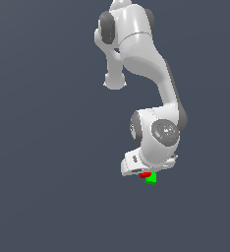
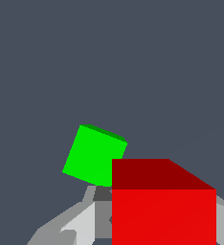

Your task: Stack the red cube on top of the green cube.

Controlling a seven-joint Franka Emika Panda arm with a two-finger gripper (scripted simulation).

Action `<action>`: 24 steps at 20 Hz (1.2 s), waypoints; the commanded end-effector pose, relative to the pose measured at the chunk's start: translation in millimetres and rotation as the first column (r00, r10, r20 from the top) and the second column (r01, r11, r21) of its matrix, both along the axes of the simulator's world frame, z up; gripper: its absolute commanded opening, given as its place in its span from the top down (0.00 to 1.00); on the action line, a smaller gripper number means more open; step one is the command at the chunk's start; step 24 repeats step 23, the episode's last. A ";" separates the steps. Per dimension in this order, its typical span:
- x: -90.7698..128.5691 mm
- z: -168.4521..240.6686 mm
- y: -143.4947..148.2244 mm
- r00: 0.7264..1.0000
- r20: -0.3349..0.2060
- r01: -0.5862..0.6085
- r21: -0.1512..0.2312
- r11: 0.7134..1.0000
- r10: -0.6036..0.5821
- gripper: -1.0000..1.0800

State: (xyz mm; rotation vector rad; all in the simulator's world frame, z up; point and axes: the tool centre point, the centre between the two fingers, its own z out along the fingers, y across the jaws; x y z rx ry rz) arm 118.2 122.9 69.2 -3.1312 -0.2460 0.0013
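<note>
Item: one white arm (image 1: 146,64), bent down over a plain dark grey-blue counter (image 1: 48,197); we note no walls, edges or other furnishing, only the same flat tone on all sides. Item: tool (image 1: 145,173), at the foot of the arm, largely hidden under the wrist in the exterior view; in the wrist view its grey fingers (image 2: 80,222) show on either side of the red cube (image 2: 164,210), and we judge it clamped on that cube, which fills the near field squarely as a held thing would. Item: red cube, seen in the exterior view as a small sliver (image 1: 145,174) tucked beneath the wrist. Item: green cube (image 2: 95,154), lying on the counter just beside the red cube and partly overlapped by it in the wrist view, turned at an angle to it; in the exterior view (image 1: 151,178) it sits immediately next to the red cube. We judge the red cube is being carried close to its partner for placing on top; whether it already stands over the green cube we cannot tell.
</note>
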 end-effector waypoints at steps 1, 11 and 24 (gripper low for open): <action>4.7 -2.6 12.9 1.000 0.001 0.002 0.000 1.000 -0.002 1.00; 12.2 -8.2 35.0 1.000 0.001 0.002 -0.001 1.000 -0.002 1.00; 12.4 -8.4 35.5 1.000 0.001 0.002 -0.001 1.000 -0.002 0.04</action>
